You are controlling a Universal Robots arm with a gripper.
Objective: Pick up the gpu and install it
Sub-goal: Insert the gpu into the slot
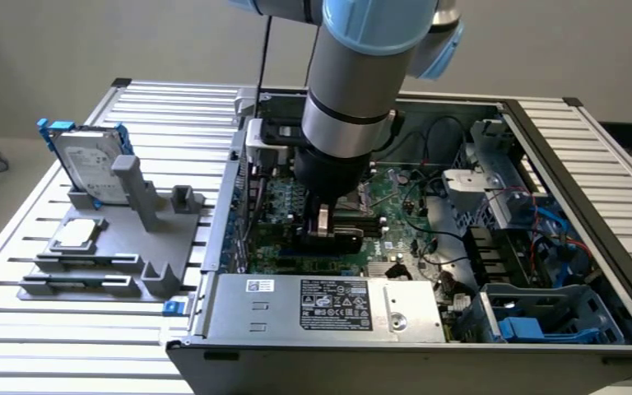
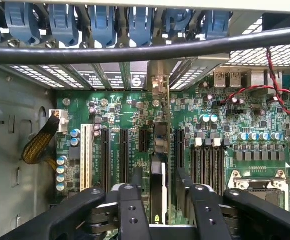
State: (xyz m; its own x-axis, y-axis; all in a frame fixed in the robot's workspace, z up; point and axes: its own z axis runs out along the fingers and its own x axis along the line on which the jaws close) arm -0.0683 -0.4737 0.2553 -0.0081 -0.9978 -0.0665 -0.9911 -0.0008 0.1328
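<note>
The gpu point(image 2: 159, 145) stands edge-on in a motherboard slot, and its silver end bracket point(image 2: 159, 84) reaches the case's rear wall. My gripper point(image 2: 160, 175) straddles the card from above. Its two black fingers point(image 2: 136, 176) sit on either side with a small gap to the card, so it is open and holds nothing. In the exterior view the arm reaches down into the open computer case point(image 1: 579, 164), and the gripper point(image 1: 332, 234) sits low over the green motherboard point(image 1: 283, 206), hiding most of the card.
A silver hard drive in a blue frame point(image 1: 85, 160) stands on a grey fixture point(image 1: 129, 255) at the exterior view's left. The power supply point(image 1: 327, 303) fills the case's near side. Memory slots point(image 2: 210, 160), a red wire point(image 2: 265, 90) and a yellow cable point(image 2: 37, 145) flank the card.
</note>
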